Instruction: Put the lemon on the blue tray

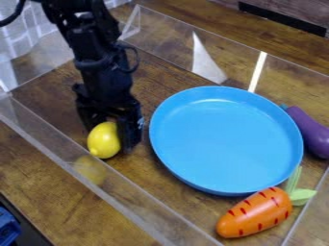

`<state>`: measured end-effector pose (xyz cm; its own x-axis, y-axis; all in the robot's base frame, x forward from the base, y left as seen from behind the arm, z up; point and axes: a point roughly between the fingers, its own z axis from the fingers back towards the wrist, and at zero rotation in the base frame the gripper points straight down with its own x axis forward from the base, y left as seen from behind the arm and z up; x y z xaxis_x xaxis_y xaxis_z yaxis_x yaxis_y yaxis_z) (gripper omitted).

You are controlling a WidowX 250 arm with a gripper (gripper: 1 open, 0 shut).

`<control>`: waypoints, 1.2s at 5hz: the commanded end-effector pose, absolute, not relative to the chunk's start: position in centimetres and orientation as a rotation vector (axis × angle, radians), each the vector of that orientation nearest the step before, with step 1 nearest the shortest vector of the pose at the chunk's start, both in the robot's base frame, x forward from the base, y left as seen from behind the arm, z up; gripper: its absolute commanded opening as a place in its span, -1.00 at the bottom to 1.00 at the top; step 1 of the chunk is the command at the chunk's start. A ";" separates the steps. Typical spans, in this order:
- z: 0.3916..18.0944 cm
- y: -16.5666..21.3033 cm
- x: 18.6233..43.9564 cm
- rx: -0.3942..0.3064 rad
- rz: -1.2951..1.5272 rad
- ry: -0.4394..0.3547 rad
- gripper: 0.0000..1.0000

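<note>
I see my gripper (108,130) pointing down with its jaws spread wide, one black finger on each side of the top of the lemon (104,140). The jaws are not squeezing it. The lemon sits on the wooden table (52,183), just left of the blue tray (229,136). A purple eggplant (313,132) and an orange carrot (255,212) lie near the tray's right side.
</note>
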<state>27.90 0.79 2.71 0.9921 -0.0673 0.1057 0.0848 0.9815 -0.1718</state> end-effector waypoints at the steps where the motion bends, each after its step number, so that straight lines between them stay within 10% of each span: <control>1: 4.6 0.6 27.8 -0.157 -0.083 -0.160 1.00; 6: 6.7 -0.9 29.6 -0.129 -0.106 -0.183 1.00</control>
